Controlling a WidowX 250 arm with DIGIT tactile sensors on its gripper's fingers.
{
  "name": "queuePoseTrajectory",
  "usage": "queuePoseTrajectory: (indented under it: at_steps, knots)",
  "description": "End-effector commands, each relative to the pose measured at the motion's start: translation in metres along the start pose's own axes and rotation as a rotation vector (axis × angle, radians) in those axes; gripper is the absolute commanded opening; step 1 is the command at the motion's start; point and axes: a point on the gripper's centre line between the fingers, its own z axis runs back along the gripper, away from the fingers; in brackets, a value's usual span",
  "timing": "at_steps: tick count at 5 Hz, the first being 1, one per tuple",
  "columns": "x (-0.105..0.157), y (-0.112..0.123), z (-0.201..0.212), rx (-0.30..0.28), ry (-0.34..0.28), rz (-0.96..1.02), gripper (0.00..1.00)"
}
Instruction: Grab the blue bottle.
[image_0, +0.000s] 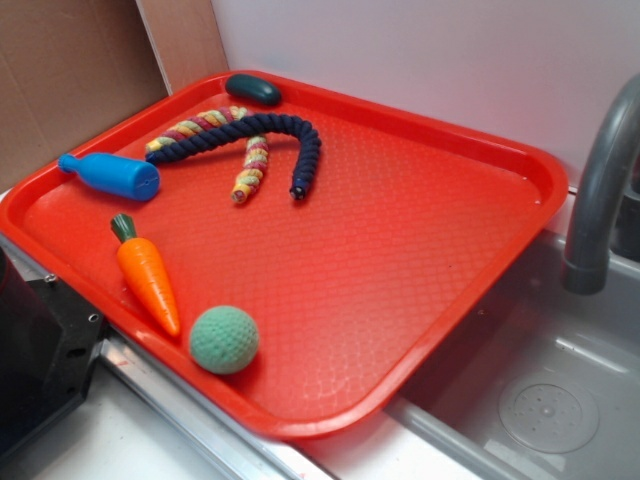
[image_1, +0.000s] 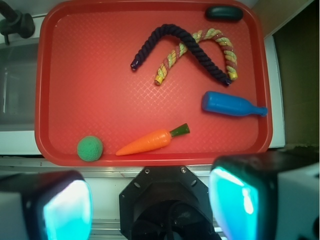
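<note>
The red tray (image_1: 150, 145) carries everything. On it, the blue bottle (image_1: 231, 105) lies on its side near one short rim, beside the navy rope (image_1: 180, 45) and just apart from the carrot (image_1: 150, 141). The pincer (image_1: 150, 205) hangs spread wide off the tray's edge, holding nothing.

The end effector (image_1: 152, 200) shows two pale grey fingers (image_1: 260, 200) with glowing cyan pads, either side of a black octagonal mount (image_1: 165, 197) fixed with small silver screws.
</note>
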Motion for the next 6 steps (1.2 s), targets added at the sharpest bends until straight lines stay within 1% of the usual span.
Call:
queuePoseTrajectory:
  at_steps: [1,2,3,5,6]
  knots:
    - [0.000,0.000,0.000,0.000,0.000,0.000,1.00]
    - [0.019,0.030,-0.022,-0.007,0.016,0.156,1.00]
    - [0.025,0.043,-0.034,0.001,0.011,0.218,1.00]
    - [0.025,0.043,-0.034,0.001,0.011,0.218,1.00]
    - [0.029,0.081,-0.050,0.090,0.040,0.461,1.00]
